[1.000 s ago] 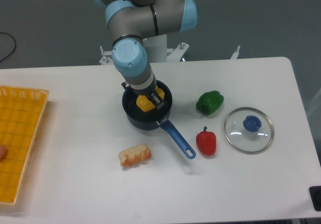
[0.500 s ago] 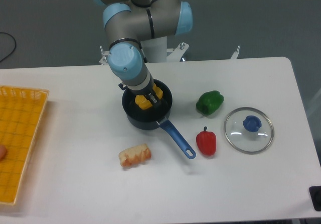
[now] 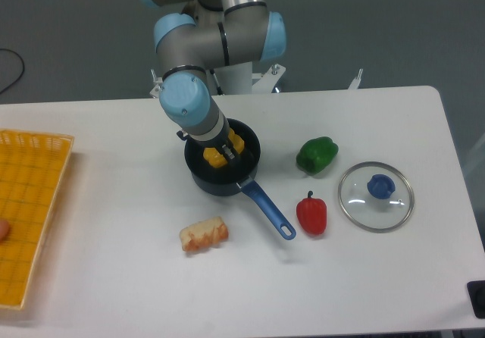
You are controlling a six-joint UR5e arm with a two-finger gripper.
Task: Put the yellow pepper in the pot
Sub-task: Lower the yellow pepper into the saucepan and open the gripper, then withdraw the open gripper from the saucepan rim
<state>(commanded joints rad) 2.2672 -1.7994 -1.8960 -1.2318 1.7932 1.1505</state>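
The gripper [image 3: 221, 150] hangs right over the pot [image 3: 221, 180], and the arm hides most of it, so I cannot tell if its fingers pinch anything. The yellow pepper [image 3: 215, 157] sits inside the pot. A green pepper [image 3: 317, 154] and a red pepper [image 3: 311, 214] lie nearby on the table [image 3: 114, 201].

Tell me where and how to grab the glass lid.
Grip the blue knob at the centre of the lid, coming straight down from above. The lid lies flat on the table with its knob up, so its thin rim would probably give fingers little to pinch.
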